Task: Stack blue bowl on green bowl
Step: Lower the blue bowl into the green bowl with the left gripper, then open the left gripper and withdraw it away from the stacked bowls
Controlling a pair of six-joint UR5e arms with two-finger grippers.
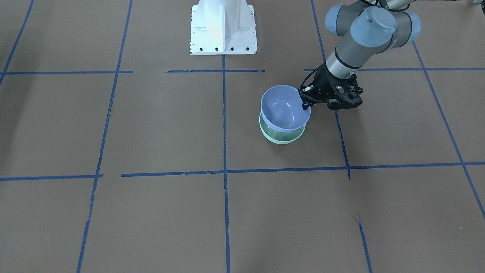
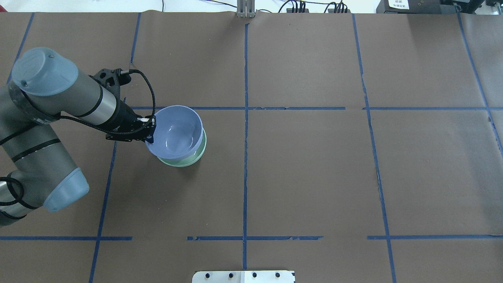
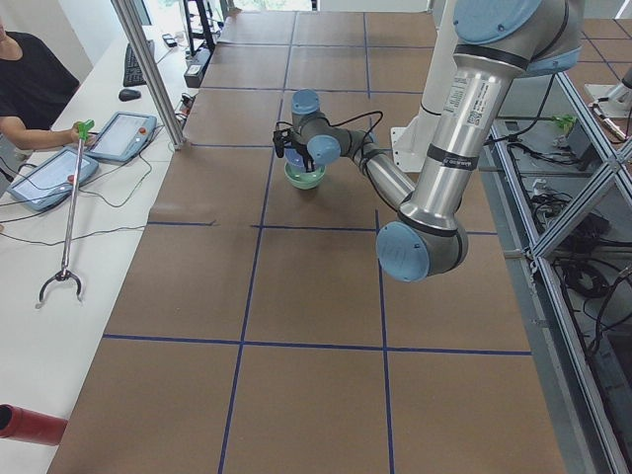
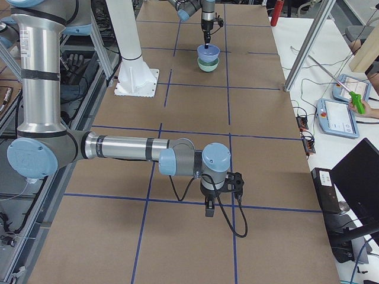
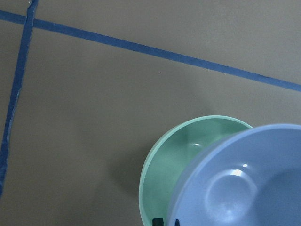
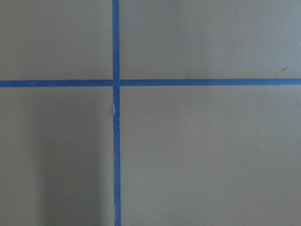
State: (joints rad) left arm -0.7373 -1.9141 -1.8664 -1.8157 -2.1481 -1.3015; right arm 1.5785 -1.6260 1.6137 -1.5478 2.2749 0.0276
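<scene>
Table (image 1: 163, 125) brown, blue tape grid (image 1: 224, 125); blue bowl (image 1: 284, 110) periwinkle, rim perhaps paler; green bowl (image 1: 280, 138) mint.

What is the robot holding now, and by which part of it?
The left gripper holds the blue bowl by its rim, on the side nearest the arm, above the green bowl.

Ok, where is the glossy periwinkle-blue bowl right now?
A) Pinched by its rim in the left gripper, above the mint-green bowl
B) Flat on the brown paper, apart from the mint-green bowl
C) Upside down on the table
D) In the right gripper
A: the left gripper pinches the rim of the glossy periwinkle-blue bowl, which is upright above the glossy mint-green bowl, not quite centred on it.
</scene>
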